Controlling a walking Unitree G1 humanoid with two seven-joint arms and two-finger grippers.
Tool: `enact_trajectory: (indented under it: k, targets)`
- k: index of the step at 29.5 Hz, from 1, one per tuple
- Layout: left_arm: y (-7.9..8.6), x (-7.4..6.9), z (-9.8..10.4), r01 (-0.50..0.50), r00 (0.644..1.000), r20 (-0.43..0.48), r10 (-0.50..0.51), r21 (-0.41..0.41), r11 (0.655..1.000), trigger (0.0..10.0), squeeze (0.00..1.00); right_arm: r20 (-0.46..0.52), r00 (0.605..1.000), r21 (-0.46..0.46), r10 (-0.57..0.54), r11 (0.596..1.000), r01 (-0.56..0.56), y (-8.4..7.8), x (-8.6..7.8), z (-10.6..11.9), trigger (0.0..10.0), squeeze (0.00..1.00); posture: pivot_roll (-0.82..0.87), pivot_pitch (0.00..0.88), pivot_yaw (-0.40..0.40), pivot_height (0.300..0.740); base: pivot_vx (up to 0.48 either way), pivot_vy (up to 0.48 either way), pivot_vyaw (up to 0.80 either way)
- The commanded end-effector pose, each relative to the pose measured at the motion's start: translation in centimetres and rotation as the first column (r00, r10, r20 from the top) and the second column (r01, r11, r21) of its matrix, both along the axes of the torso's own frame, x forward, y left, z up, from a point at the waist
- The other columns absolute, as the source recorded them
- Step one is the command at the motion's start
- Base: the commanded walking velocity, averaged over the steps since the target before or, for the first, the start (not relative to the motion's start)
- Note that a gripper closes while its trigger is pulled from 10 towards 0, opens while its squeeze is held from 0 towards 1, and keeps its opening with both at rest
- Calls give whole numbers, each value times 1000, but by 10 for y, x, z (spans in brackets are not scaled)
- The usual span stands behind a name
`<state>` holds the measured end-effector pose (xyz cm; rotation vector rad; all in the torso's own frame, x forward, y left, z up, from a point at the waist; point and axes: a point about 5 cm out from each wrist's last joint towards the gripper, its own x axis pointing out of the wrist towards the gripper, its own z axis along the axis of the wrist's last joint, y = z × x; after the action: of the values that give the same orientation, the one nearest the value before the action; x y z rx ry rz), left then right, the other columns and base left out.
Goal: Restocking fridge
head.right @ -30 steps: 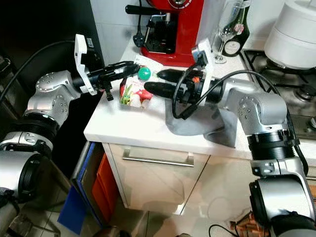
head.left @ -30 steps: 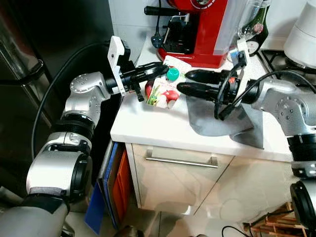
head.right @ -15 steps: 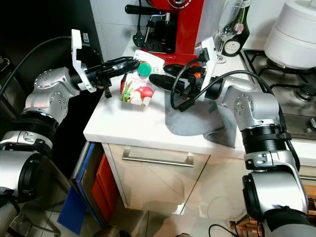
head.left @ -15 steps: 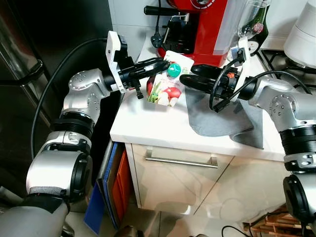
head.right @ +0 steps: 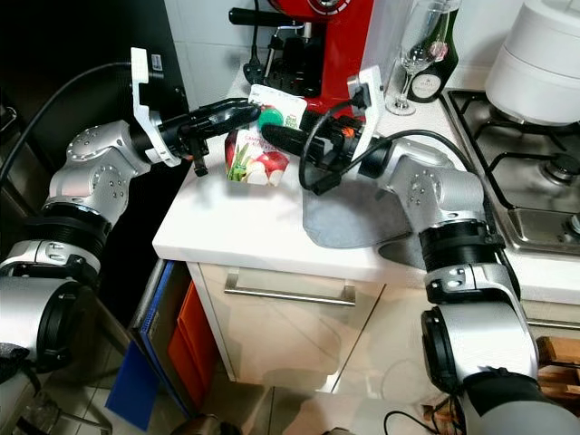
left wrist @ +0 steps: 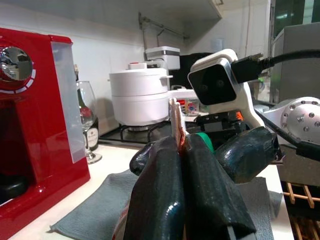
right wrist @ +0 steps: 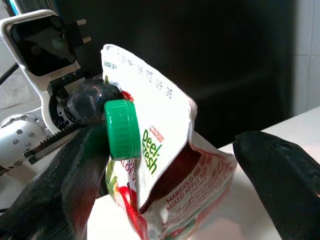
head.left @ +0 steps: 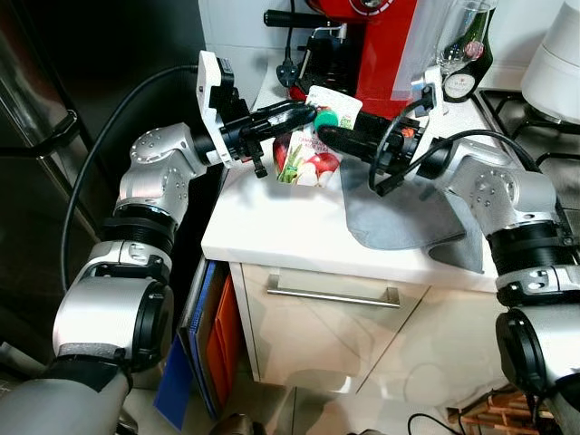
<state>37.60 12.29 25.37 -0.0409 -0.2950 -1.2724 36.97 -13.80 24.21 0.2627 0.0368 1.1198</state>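
i see the left gripper pinched tight on the top edge of a fruit pouch, a white one with a green cap and pictures of red fruit on the front. in the left wrist view the two black fingers are pressed together with the thin pouch seam between them. the pouch hangs upright at the back left corner of the white counter, just in front of the red coffee machine; if its bottom rests on the counter or hangs just above it, i cannot tell.

the right gripper comes from the other side, and its fingers are spread wide. in the right wrist view one finger is beside the green cap and the other finger is well apart on the far side of the pouch, so the pouch is between them but not squeezed.

a grey cloth lies on the counter under the right arm, toward the right edge. behind it, at the back edge, stand a wine glass and a dark bottle. at the right of the counter is a gas hob with a white pot on it. under the counter there is a drawer with a metal handle.
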Motion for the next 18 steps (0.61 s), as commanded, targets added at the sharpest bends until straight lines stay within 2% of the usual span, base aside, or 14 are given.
enact_trajectory:
  k: [1, 5, 6, 7, 18]
  targets:
    - [-7, -3, 4, 48, 999, 22, -48, 12, 999, 10000, 0, 41, 998, 14, -50, 999, 49, -3, 5, 13, 10000, 0, -136, 0, 60, 740, 0, 0, 0]
    - [-7, -3, 4, 56, 998, 16, -56, 8, 998, 10000, 0, 42, 997, 27, -67, 997, 66, -5, 7, 13, 10000, 0, -137, 0, 59, 740, 0, 0, 0]
    - [-7, -4, 5, 59, 998, 16, -59, 4, 998, 10000, 0, 42, 996, 35, -77, 997, 76, -5, 9, 13, 4431, 0, -138, 0, 59, 740, 0, 0, 0]
    - [-8, -4, 5, 62, 998, 15, -62, 3, 998, 10000, 0, 41, 996, 39, -80, 996, 78, -4, 9, 13, 0, 0, -139, 0, 59, 740, 0, 0, 0]
    - [-12, -9, 0, 89, 996, 9, -89, 5, 996, 10000, 0, 44, 993, 67, -112, 992, 109, -3, 12, 11, 0, 0, -141, 0, 57, 740, 0, 0, 0]
